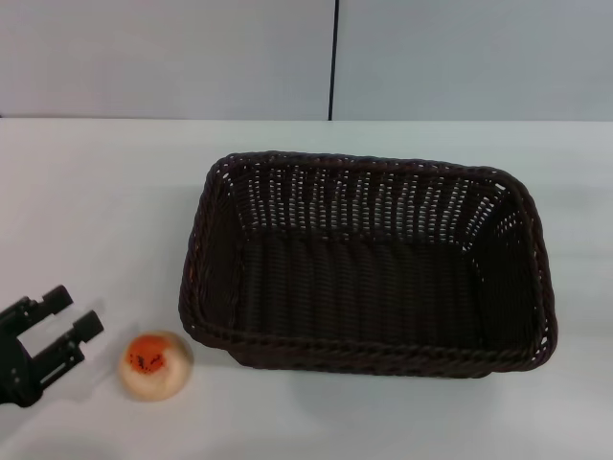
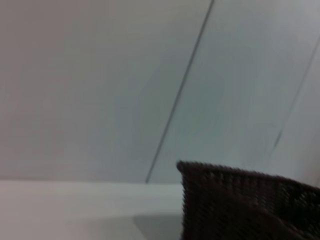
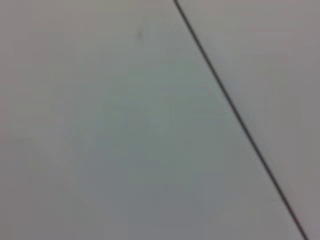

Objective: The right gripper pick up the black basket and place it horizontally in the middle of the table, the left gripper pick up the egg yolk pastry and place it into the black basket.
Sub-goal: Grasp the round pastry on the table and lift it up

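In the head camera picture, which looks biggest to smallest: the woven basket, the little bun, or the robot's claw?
1. black basket, by far the largest.
2. left gripper and egg yolk pastry look about alike; the gripper is cut off by the picture's edge, so I won't rank them.

Black basket (image 1: 369, 278), dark woven wicker with braided rim, set upright and lengthwise across mid-counter (image 1: 96, 192), interior bare; egg yolk pastry (image 1: 154, 363), round, cream with seeded orange-red top, resting on counter just beside basket's near left corner, not touching.
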You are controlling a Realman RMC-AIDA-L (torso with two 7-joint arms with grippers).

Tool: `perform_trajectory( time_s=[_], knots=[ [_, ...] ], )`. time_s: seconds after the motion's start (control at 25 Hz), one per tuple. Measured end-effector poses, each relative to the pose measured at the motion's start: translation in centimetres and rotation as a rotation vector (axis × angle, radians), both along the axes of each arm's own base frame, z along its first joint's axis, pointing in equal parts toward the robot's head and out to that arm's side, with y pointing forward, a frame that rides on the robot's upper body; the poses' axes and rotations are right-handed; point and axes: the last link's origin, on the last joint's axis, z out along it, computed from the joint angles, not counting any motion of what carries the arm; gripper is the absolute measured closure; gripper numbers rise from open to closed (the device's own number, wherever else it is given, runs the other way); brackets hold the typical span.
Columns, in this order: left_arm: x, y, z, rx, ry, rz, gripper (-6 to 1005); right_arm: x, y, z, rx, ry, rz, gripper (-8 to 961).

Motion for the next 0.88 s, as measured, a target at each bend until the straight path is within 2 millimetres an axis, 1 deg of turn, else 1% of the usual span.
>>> perform_trajectory(
  time_s=[0.04, 0.16, 0.24, 0.32, 0.48, 0.6, 0.88],
  knots=[
    [0.0, 0.0, 0.0, 0.000, 0.000, 0.000, 413, 0.1, 0.0, 0.0, 0.001, 0.003, -0.010, 619],
    [-0.1, -0.6, -0.8, -0.066, 0.009, 0.007, 413, 0.2, 0.0, -0.5, -0.004, -0.013, -0.023, 619],
    [-0.1, -0.6, -0.8, -0.066, 0.009, 0.007, 414, 0.2, 0.1, -0.6, -0.009, -0.021, -0.021, 619],
    [-0.2, -0.9, -1.6, -0.107, 0.022, 0.013, 414, 0.1, 0.1, -0.7, -0.013, -0.031, -0.018, 618],
    [-0.2, -1.0, -2.4, -0.142, 0.037, 0.018, 414, 0.0, 0.2, -1.2, -0.012, -0.067, -0.022, 618],
    [-0.1, -0.9, -2.6, -0.155, 0.041, 0.015, 414, -0.1, 0.4, -1.5, -0.019, -0.078, -0.024, 618],
    [0.1, -0.9, -3.3, -0.190, 0.046, 0.002, 415, -0.2, 0.6, -1.5, -0.021, -0.079, -0.023, 618]
  ],
)
